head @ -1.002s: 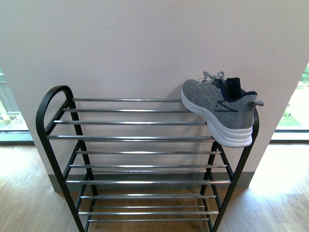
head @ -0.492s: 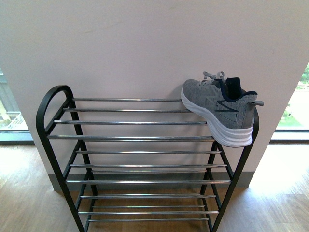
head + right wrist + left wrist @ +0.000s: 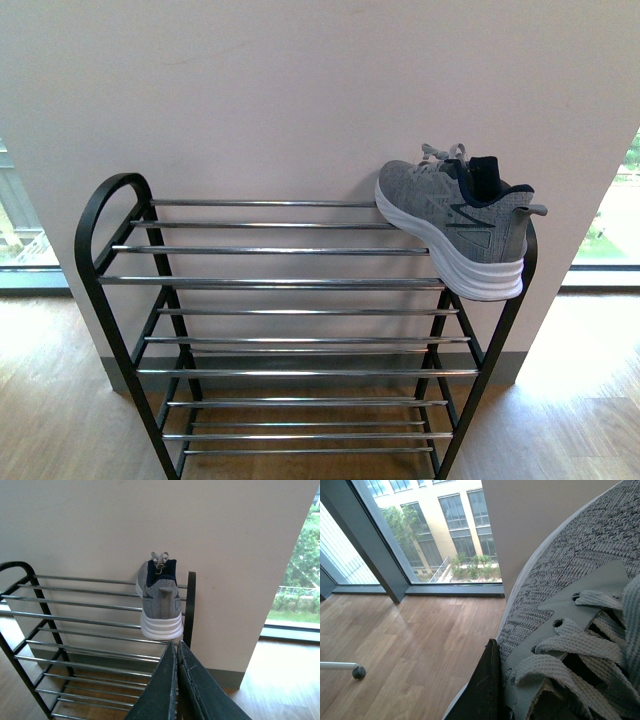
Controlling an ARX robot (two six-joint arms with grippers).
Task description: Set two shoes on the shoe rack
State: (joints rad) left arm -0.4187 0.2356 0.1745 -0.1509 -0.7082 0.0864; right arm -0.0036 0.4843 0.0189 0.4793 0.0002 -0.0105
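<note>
1. The second sneaker (image 3: pixel 570 605) is hanging in the left hand (image 3: pixel 492 680), which is grasping it beside the laces. The shoe is filling the right part of that wrist view, well above the wooden floor (image 3: pixel 410 640).
2. The first sneaker (image 3: pixel 455 225) is sitting on the top tier of the shoe rack (image 3: pixel 270 283), at its right end. Its toe is pointing toward the wall (image 3: pixel 300 90) and its heel is jutting past the front bar.
3. Bare bars are stretching leftward from it, so I am judging that the held shoe is going beside it, long axis front to back, and that the left arm is suiting this side.
4. The right hand (image 3: pixel 176 647) is clenched on nothing, facing the placed shoe's heel and staying apart from it.
5. Neither arm is showing in the front view, and the rack is missing from the left wrist view, so I cannot tell how near the held shoe is to the rack. Its heel is cut off.
</note>
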